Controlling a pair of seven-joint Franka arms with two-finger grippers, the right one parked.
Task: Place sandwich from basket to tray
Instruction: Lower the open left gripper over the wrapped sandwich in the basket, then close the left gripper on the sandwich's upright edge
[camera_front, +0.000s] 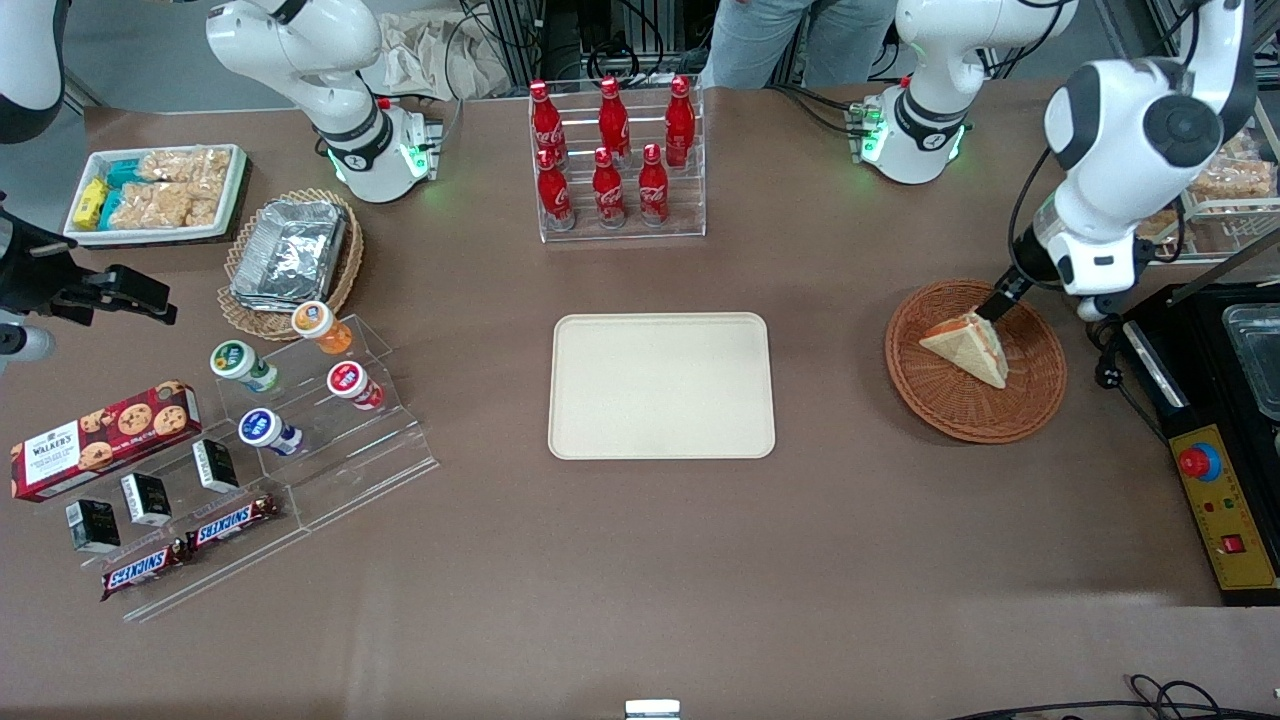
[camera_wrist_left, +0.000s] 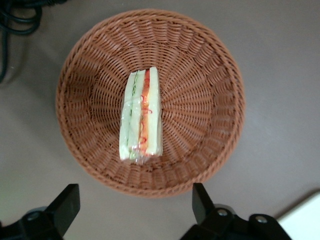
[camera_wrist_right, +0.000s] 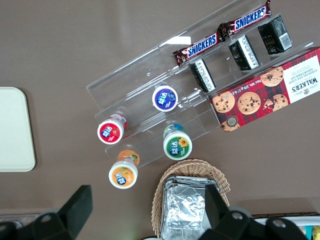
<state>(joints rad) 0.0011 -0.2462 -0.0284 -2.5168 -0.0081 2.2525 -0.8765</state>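
Under the wide-open pincer (camera_wrist_left: 135, 210), sandwich (camera_wrist_left: 141, 116) on edge, lengthwise across basket (camera_wrist_left: 210, 100).

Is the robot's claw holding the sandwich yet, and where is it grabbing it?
Nothing is held. The gripper hangs open above the basket, and the sandwich lies in it untouched.

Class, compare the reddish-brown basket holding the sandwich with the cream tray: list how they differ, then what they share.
The basket is round, woven and reddish-brown; the tray is rectangular, smooth and cream. The basket holds the sandwich; the tray holds nothing. The gripper, open, hovers over the basket, not the tray. The tray's footprint looks larger. Both are shallow and sit on the brown table.
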